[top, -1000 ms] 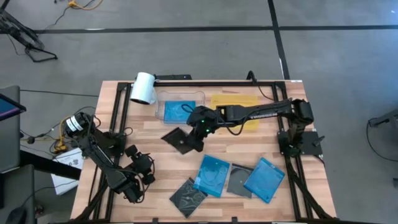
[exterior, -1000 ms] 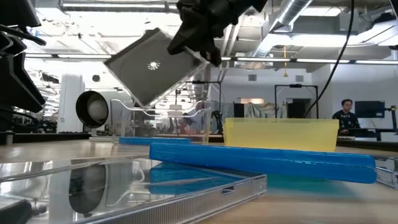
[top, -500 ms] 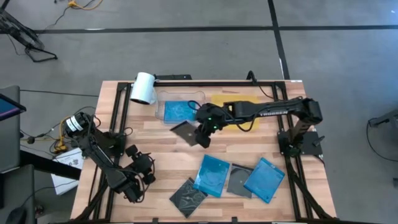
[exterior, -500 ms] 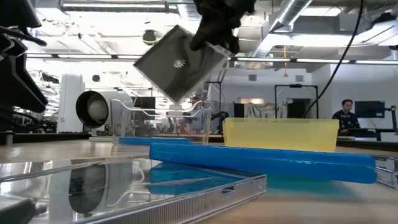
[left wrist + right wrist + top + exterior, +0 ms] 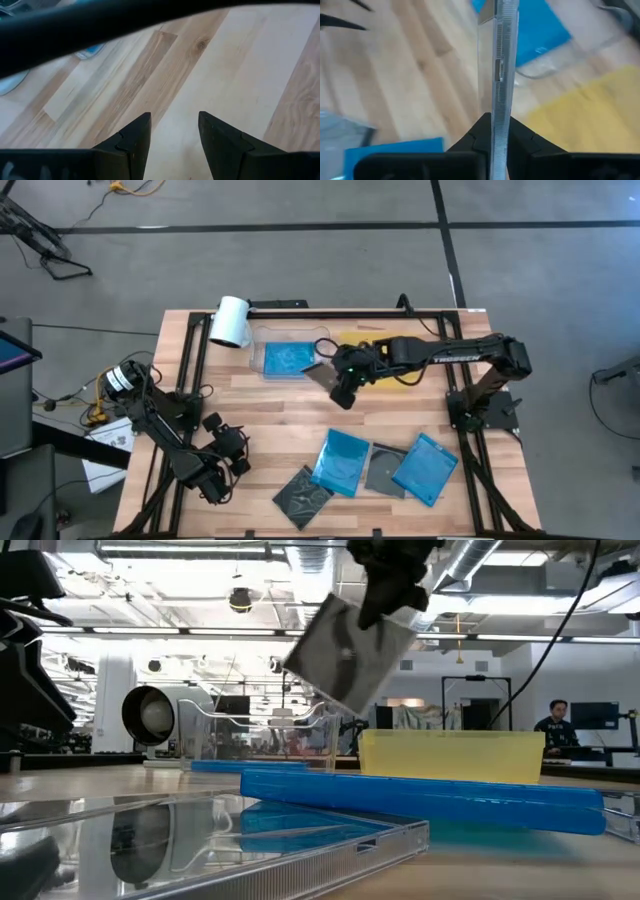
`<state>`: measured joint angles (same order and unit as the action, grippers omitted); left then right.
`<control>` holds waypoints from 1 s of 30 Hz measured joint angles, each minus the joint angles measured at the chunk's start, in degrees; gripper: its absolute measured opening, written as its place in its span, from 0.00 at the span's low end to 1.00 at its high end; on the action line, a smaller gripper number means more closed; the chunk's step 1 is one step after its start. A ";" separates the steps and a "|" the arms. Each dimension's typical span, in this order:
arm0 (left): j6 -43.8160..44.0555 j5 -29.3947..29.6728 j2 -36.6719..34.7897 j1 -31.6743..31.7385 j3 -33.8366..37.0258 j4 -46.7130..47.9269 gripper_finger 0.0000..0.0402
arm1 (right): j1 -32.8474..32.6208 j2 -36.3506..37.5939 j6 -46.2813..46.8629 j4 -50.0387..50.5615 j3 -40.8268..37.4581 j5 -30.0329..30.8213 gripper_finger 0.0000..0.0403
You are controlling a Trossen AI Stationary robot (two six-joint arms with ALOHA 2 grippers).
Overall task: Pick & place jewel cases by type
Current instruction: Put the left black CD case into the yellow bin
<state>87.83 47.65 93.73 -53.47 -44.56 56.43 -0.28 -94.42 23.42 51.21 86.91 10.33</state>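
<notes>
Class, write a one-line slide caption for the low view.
Right pincer holds a grey jewel case tilted in mid-air above the clear tray.

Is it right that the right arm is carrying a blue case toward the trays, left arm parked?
Not blue. The right gripper holds a grey-clear case, jaws shut on its edge, as the low view shows. It is near the trays, and the left gripper is parked.

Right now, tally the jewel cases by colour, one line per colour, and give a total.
Blue jewel cases: 3, one in the clear tray, two on the table's near side.
Grey-clear jewel cases: 3, one held in the air by the right gripper, two on the table.
Total: 6
</notes>
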 joint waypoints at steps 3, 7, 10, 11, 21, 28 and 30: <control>-0.02 0.88 0.00 0.07 0.00 0.03 0.40 | 0.00 1.51 1.25 3.20 0.00 3.21 0.04; -0.04 1.78 0.00 0.09 0.00 0.00 0.40 | -0.03 3.99 2.27 5.67 0.00 5.81 0.07; -0.02 2.20 0.00 0.11 0.00 -0.01 0.40 | -0.09 5.75 3.84 9.04 0.00 8.58 0.09; -0.04 2.22 0.00 0.14 0.00 -0.01 0.40 | -0.11 6.40 4.47 10.77 0.00 9.96 0.09; -1.23 2.76 0.00 2.12 0.00 -0.33 0.40 | 0.15 9.36 8.49 22.22 0.00 18.16 0.07; -4.29 2.78 0.00 3.08 -0.02 -3.68 0.40 | 1.74 8.94 6.51 22.67 -2.66 18.34 0.06; -4.44 2.77 0.00 3.08 -0.02 -3.56 0.40 | 2.41 8.94 6.46 22.90 -4.78 18.31 0.04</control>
<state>83.40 50.41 93.73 -50.39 -44.58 52.87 2.13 -85.48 29.88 74.11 82.13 28.64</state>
